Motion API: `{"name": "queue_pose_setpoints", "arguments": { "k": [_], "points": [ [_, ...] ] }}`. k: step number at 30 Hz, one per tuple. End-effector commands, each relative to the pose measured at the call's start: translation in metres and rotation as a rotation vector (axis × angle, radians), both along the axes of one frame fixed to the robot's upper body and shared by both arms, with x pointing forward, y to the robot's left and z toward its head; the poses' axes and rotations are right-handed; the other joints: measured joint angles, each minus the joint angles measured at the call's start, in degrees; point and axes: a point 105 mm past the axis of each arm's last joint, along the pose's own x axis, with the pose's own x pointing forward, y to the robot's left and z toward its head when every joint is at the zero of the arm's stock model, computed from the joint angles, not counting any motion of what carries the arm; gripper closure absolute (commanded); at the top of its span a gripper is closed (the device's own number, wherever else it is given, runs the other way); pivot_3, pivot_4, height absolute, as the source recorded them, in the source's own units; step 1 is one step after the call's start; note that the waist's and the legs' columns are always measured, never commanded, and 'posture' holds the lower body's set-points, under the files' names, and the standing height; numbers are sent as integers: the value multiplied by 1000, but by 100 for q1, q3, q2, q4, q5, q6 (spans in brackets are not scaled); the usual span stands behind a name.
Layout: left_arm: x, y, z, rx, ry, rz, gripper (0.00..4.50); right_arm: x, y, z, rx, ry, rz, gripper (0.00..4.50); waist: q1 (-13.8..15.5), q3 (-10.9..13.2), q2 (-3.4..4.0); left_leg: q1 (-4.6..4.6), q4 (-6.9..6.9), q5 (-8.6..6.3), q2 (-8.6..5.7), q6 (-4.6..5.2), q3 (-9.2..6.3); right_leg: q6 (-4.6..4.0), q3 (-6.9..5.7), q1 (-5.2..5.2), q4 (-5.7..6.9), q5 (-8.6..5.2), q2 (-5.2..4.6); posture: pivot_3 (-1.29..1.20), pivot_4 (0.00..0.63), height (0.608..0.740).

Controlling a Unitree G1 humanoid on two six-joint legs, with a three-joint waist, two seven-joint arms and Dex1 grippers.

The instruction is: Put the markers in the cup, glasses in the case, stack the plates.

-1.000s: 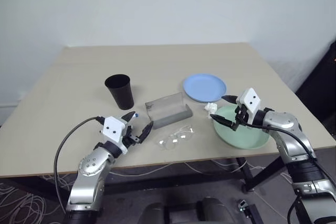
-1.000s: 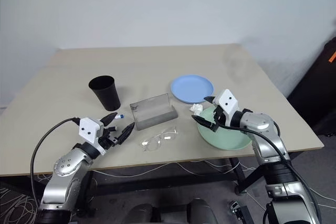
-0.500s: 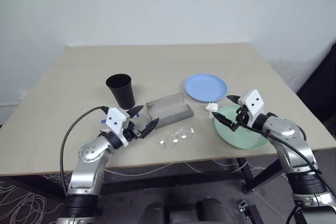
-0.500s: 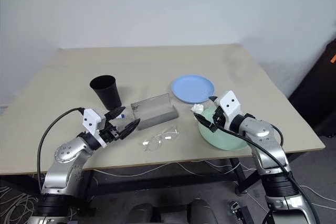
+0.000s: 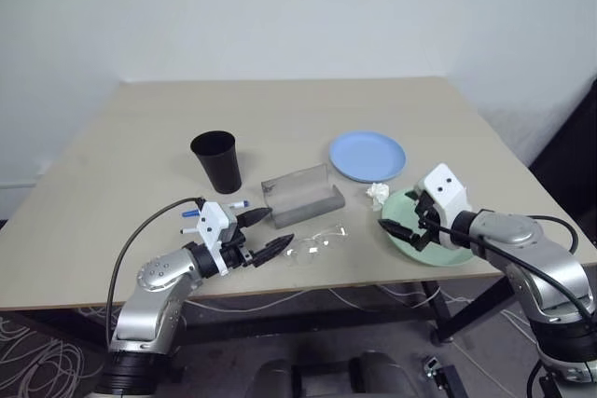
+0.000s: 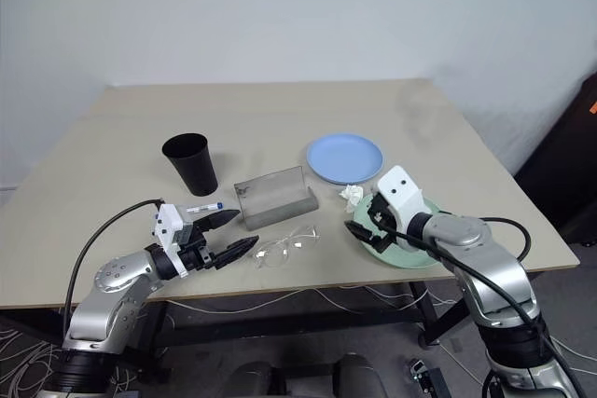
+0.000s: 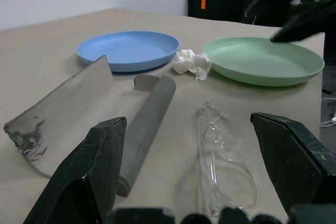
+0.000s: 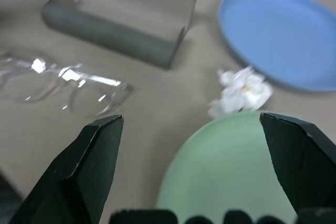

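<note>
The black cup (image 5: 216, 161) stands upright at the left. Beside it a marker (image 6: 203, 208) lies flat on the table. The grey case (image 5: 300, 195) lies open in the middle, and the clear glasses (image 5: 312, 244) rest just in front of it. A light blue plate (image 5: 367, 156) sits behind the mint green plate (image 5: 415, 247). My left gripper (image 5: 268, 232) is open and level, pointing at the glasses from their left, a short gap away. My right gripper (image 5: 401, 214) is open, tilted down over the green plate's left rim. Neither gripper holds anything.
A crumpled white paper scrap (image 5: 376, 195) lies between the two plates, close to the case's right end. The tan table (image 5: 280, 109) is bare toward the back. The green plate sits near the table's front right edge.
My left gripper swung right, past the marker toward the glasses. My right gripper pulled back and tipped downward over the green plate's rim. Both stayed open.
</note>
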Motion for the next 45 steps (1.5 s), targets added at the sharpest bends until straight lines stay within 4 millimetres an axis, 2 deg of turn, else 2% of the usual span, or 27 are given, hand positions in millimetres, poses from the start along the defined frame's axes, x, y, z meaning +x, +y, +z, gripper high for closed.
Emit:
{"name": "queue_pose_setpoints", "arguments": {
  "k": [1,8,14,18,28,35,41,45],
  "points": [
    [2,-4,9,-10,-48,-3,498,-4,0,-5,-44,29,-42,0,-2,0,-1,0,0,0,0,0,1,0,0,0,0,0,0,0,0,740],
    [-3,-8,3,-4,-34,-17,498,-16,5,-26,-93,118,-53,0,-1,0,-1,-7,-3,0,-1,0,1,1,0,-2,-3,-1,0,0,0,740],
    [-3,-10,3,5,-30,-26,498,-13,-4,-36,-138,136,-107,0,-1,1,-3,-4,1,0,0,0,0,1,-1,-3,-3,-1,-1,0,0,740],
    [-2,-13,3,5,-30,-30,447,-12,-8,-40,-165,137,-122,877,-1,1,-3,-4,0,0,1,0,-2,1,-4,-4,-3,-1,-1,0,0,740],
    [0,-14,5,5,-37,-29,447,-8,-11,-44,-183,141,-133,4466,-5,1,-9,-8,-3,-1,0,-1,-2,1,-4,-4,-6,-1,-1,0,0,740],
    [0,-14,6,2,-41,-24,447,2,-24,-36,-307,38,-170,4466,0,4,-12,3,2,-1,20,-1,4,1,-46,-3,-21,-1,-32,0,0,740],
    [1,-18,6,-1,-47,-25,447,26,-46,-27,-482,-165,-241,4466,24,2,9,-29,0,-1,55,0,18,-9,-309,-5,-91,6,-184,0,0,740],
    [3,-19,6,0,-51,-22,447,44,-47,-15,-503,-289,-231,4466,25,2,8,-33,-2,-14,52,-1,35,-18,-326,-14,-87,19,-198,0,0,740]
  ]
}}
